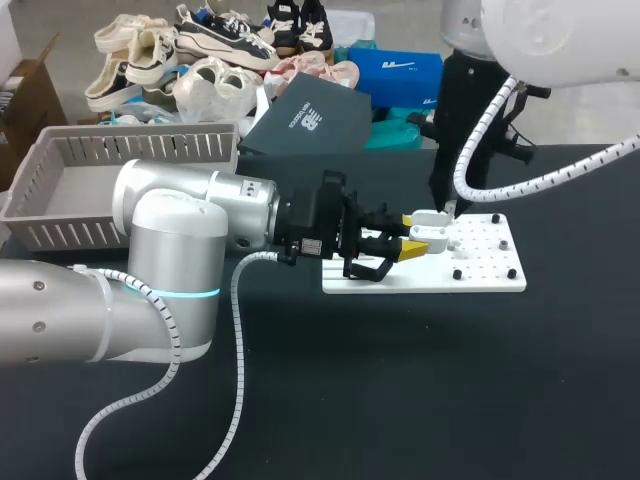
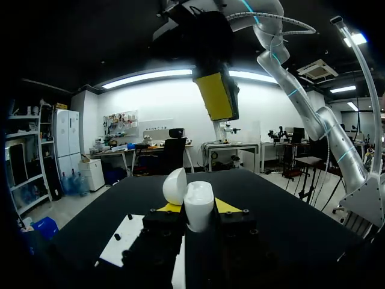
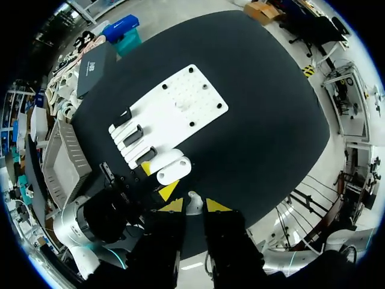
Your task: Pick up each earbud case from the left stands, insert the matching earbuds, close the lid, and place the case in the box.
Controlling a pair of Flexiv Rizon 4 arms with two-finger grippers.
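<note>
My left gripper (image 1: 410, 246) is shut on a white earbud case (image 1: 432, 233), held over the left part of the white board (image 1: 480, 275). In the left wrist view the case (image 2: 199, 205) stands between the yellow fingertips with its lid (image 2: 175, 185) tipped open. My right gripper (image 3: 191, 206) hangs straight above the case (image 3: 173, 171) and is shut on a small white earbud (image 3: 192, 202). One of its yellow fingers (image 2: 218, 96) shows overhead in the left wrist view. Three black stands (image 3: 133, 135) line the board's edge beside the case.
A grey slatted basket (image 1: 60, 195) sits at the table's left rear, also seen beside my left arm (image 3: 67, 158). A dark shoebox (image 1: 310, 122) lies at the back edge. Small black pegs (image 1: 457, 273) dot the board.
</note>
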